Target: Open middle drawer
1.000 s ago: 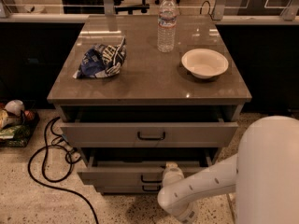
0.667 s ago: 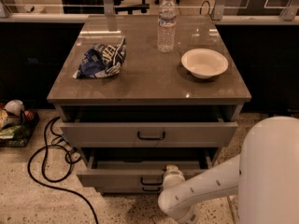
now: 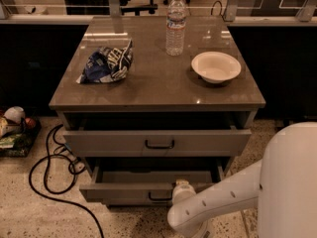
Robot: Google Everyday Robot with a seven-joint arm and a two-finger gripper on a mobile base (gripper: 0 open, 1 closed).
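We see a smooth white tubular arm (image 3: 223,196) with small dark dots (a row along its side), a broad rounded white shell (image 3: 292,182), and a cream gripper (image 3: 182,188) at the front of the middle drawer (image 3: 124,192).

No legible text on bag (image 3: 106,63) or bottle (image 3: 175,25)

Cream hand (image 3: 182,188) at grey-beige middle drawer (image 3: 119,191), blue-and-white bag (image 3: 106,63), white bowl (image 3: 216,67), speckled beige floor (image 3: 25,218)

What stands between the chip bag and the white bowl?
A water bottle, set slightly farther back, in the camera view. The hand is down at the front of the middle drawer.
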